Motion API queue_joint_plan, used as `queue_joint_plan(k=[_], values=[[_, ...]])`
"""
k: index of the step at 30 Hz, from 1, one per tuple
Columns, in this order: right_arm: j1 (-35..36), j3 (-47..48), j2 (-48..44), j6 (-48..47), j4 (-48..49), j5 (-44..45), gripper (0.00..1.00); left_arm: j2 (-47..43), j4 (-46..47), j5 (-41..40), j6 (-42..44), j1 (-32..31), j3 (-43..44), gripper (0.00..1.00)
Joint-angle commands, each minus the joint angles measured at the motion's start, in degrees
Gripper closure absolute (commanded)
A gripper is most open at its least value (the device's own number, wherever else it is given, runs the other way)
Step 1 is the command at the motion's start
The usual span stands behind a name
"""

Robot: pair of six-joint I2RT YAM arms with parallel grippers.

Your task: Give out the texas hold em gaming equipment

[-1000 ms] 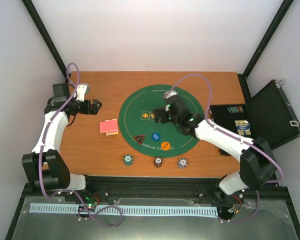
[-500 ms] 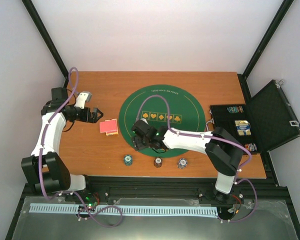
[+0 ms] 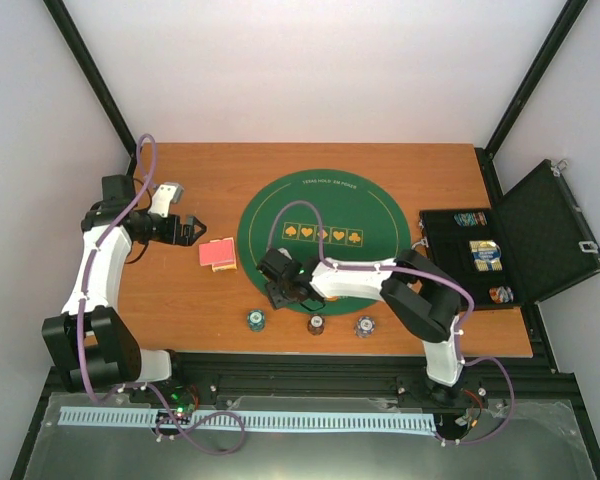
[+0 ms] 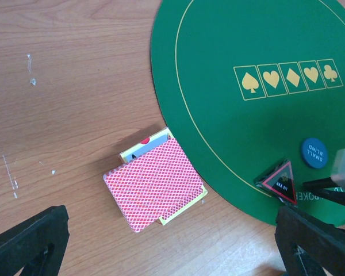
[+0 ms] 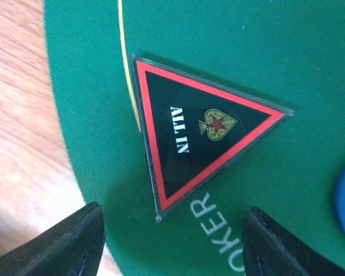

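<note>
1. Green mat [image 3: 325,195], centre of table [image 3: 210,175].
2. Right gripper [image 5: 172,214] at mat's 7 o'clock rim, jaws part-spread either side of the triangular marker, clear of it.
3. Left gripper [image 3: 188,230], jaws wide, empty.
4. Red-backed cards [image 4: 154,184] stacked off mat's 9 o'clock; long axis 8-to-2 in left wrist view.
5. Triangular marker [image 5: 195,138] flat on the mat; one tip points to 3 o'clock in right wrist view.

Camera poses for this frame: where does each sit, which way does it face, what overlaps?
Top external: high behind the bases, looking down on the table; both arms show, with the left tool and right tool.
Left wrist: on the left arm, looking down at the red-backed cards and the mat edge; its fingers fill the bottom corners.
Right wrist: close above the triangular marker; its fingers are at the bottom.
Shared: both wrist views show the marker and the blue disc.
</note>
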Motion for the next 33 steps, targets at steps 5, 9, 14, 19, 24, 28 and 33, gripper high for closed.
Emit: queue_joint_plan(k=[5, 9, 14, 19, 24, 28, 33], values=[[-0.45, 4.66, 4.92, -1.93, -1.45, -0.9, 0.42, -0.35, 1.36, -0.8, -1.28, 0.57, 0.39, 0.0], [-1.34, 5.94, 5.63, -2.3, -1.63, -0.73, 0.47, -0.82, 1.19, -0.93, -1.02, 0.61, 0.22, 0.0], [-2.95, 7.73, 7.29, -3.68, -1.99, -0.69, 0.56, -1.34, 1.52, -1.21, -1.07, 0.54, -0.23, 0.0], [-3.52, 12.8, 11.25, -6.55, -3.51, -0.08, 0.61, -1.11, 2.53, -1.71, -1.77, 0.55, -0.55, 0.0], [-4.5, 20.97, 16.51, -8.3, -6.85, 2.16, 0.63, 0.38, 1.4, -2.25, -1.89, 0.62, 0.95, 0.0], [-6.68, 26.86, 19.92, -7.16, -8.27, 2.61, 0.65, -0.26, 1.47, -1.92, -1.89, 0.59, 0.69, 0.0], [-7.34, 34.76, 24.68, -7.38, -9.95, 2.92, 0.65, -0.34, 0.9, -1.89, -1.63, 0.54, 0.72, 0.0]])
